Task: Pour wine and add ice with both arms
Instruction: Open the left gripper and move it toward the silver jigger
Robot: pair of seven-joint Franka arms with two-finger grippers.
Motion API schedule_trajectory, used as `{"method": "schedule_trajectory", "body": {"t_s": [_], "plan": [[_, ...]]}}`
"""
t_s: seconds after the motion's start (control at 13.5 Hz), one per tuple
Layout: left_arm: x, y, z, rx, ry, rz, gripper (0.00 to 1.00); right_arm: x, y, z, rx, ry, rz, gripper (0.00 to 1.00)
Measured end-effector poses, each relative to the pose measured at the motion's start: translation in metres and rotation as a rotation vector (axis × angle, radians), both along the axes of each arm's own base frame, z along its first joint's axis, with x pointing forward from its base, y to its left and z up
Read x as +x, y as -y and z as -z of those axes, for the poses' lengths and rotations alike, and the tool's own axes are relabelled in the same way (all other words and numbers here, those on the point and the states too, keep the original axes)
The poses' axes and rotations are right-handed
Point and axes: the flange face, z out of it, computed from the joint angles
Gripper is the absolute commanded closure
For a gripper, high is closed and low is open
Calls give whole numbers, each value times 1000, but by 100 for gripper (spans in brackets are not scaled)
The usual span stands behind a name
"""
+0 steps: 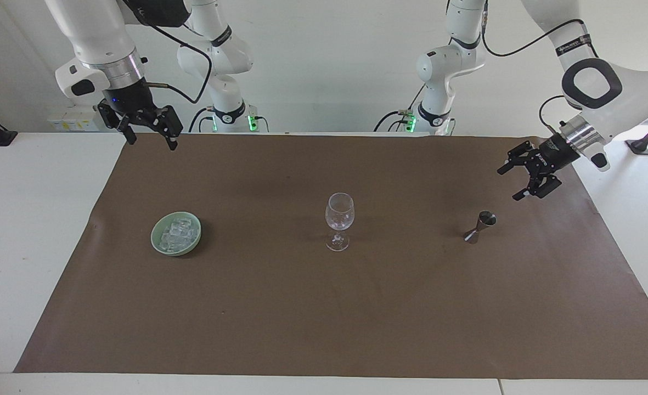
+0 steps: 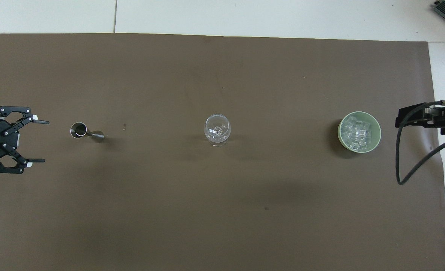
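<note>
An empty clear wine glass [image 1: 339,214] [image 2: 217,129] stands upright mid-mat. Ice [image 1: 174,235] [image 2: 358,132] fills a green bowl [image 1: 153,237] [image 2: 340,131] toward the right arm's end. A small steel jigger [image 1: 480,226] [image 2: 83,131] stands toward the left arm's end; whether it holds wine does not show. My left gripper [image 1: 510,184] [image 2: 45,141] hangs open and empty, well above the mat beside the jigger, its fingers pointing toward it. My right gripper [image 1: 152,144] [image 2: 414,116] waits open, high over the mat's edge near its base.
A brown paper mat [image 1: 324,318] covers most of the white table [image 1: 27,219]. Two tiny specks [image 2: 124,127] lie between the jigger and the glass. A black cable [image 2: 399,158] loops below the right wrist.
</note>
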Motion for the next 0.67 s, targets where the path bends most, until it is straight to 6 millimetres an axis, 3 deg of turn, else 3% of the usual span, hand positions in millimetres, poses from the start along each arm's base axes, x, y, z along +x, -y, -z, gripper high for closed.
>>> {"method": "schedule_trajectory", "body": {"t_s": [0.3,0.67], "plan": [[-20,-21,39,-99,-13,-187,0,0,0,0,0,0,0,0],[-39,-23,73,-206,-18,-382,0,0,0,0,0,0,0,0]]}}
